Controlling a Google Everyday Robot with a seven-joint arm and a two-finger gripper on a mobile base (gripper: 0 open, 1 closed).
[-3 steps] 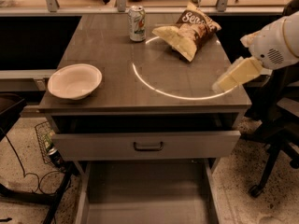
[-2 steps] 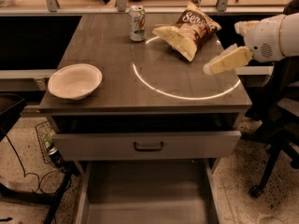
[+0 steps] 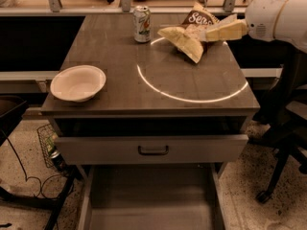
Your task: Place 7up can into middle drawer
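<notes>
The 7up can (image 3: 142, 24) stands upright at the back of the grey table top (image 3: 110, 51), left of a chip bag. My gripper (image 3: 214, 32) reaches in from the right on the white arm (image 3: 278, 16). It hovers over the right side of the chip bag, well to the right of the can and apart from it. The middle drawer (image 3: 151, 200) is pulled out below the table's front, and its flat grey floor is bare.
A chip bag (image 3: 187, 35) lies between the gripper and the can. A white bowl (image 3: 78, 82) sits at the table's front left. A drawer front with a black handle (image 3: 153, 150) is above the open tray. Chair legs (image 3: 280, 166) stand at the right.
My arm has swung from the table's right edge toward the back and left, so the gripper is now over the chip bag. The can, bowl and drawer have not moved.
</notes>
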